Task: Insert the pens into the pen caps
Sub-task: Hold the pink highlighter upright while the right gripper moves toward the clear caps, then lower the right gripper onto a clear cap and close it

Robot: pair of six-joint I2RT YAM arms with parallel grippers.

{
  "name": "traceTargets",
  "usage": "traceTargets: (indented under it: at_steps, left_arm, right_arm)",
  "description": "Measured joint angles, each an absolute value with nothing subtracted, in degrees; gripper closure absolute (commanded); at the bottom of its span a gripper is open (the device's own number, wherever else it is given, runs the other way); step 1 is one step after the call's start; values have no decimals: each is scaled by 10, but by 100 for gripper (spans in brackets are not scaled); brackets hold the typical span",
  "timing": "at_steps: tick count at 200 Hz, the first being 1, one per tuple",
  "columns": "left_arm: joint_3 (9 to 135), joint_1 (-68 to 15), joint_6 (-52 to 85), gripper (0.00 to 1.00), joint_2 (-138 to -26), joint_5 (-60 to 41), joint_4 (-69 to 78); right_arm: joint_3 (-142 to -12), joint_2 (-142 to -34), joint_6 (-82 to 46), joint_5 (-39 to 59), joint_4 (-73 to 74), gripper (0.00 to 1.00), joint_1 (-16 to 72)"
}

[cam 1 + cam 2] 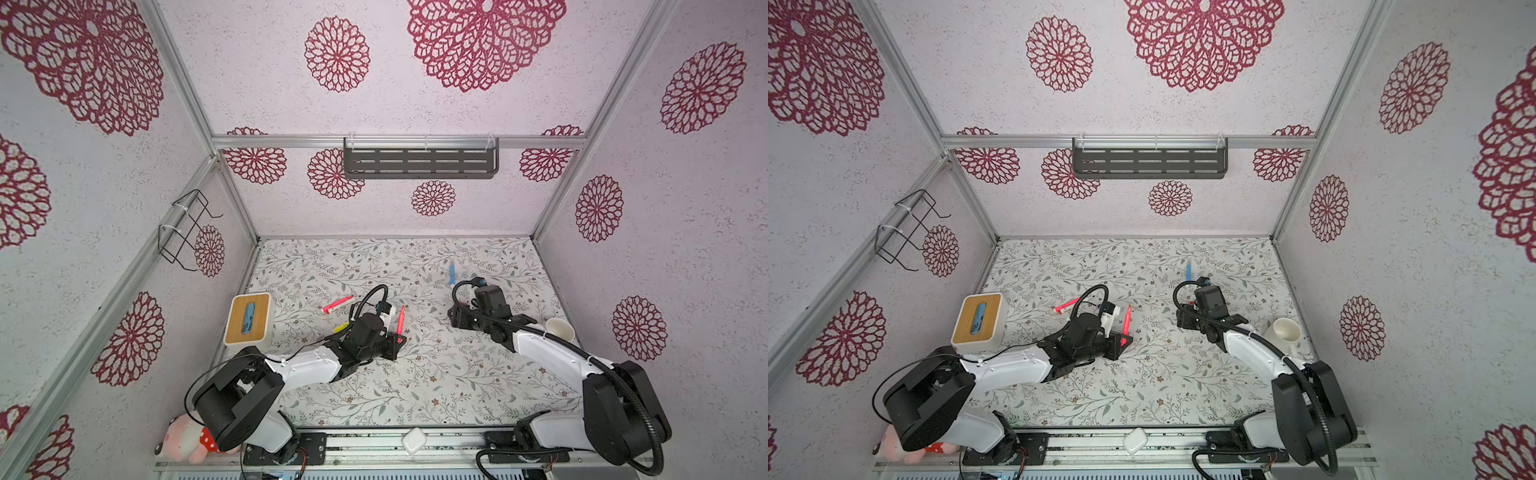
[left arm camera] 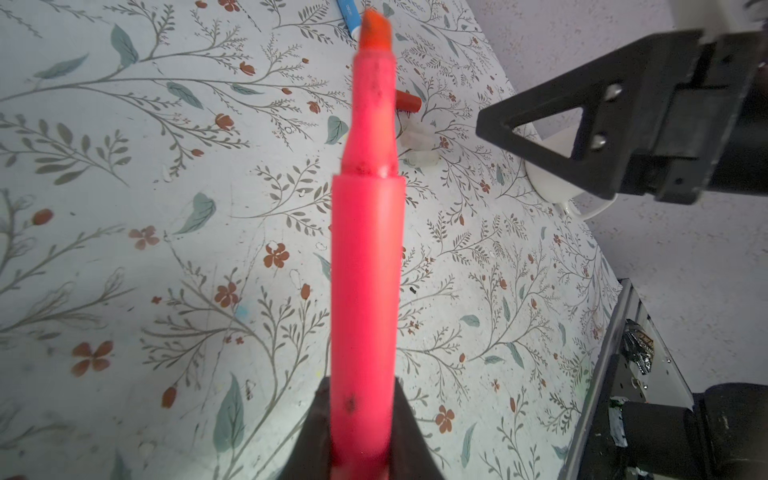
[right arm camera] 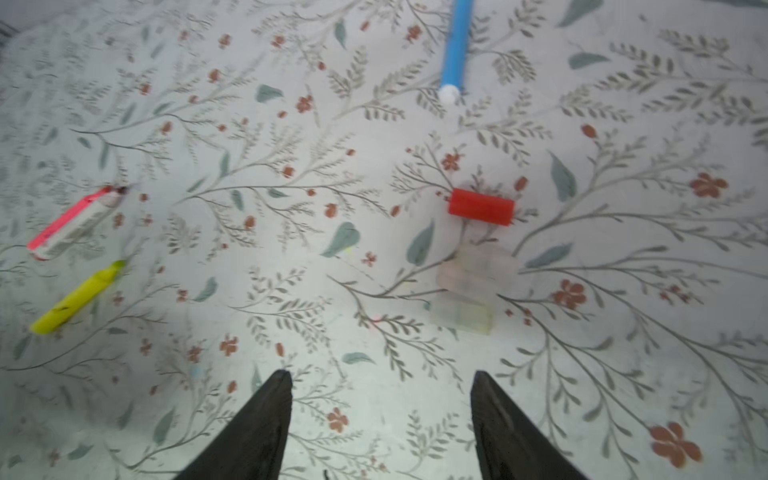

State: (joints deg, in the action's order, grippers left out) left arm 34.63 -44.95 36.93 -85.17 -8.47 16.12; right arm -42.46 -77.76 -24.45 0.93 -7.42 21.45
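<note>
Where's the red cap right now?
Right wrist view: the red cap lies ahead of the right gripper, between the blue pen and the clear caps.

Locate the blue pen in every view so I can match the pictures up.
In a top view: the blue pen lies far back on the table, just beyond the right arm.
In a top view: the blue pen is in the same spot.
Left wrist: the blue pen is cut off by the frame edge, past the red pen tip.
Right wrist: the blue pen lies beyond the red cap, ahead of the open right end effector.
Shared landmark: the floral table cover.
</note>
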Motion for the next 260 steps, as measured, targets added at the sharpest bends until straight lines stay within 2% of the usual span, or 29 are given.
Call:
traceTargets:
  at_steps: [115, 260]
  left_arm:
    - [337, -449, 369, 100, -816, -80, 168]
    - [337, -449, 364, 100, -814, -65, 151]
  right_arm:
    - [-453, -896, -209, 41, -76, 30, 181]
    - [-478, -943, -192, 85, -53, 34, 182]
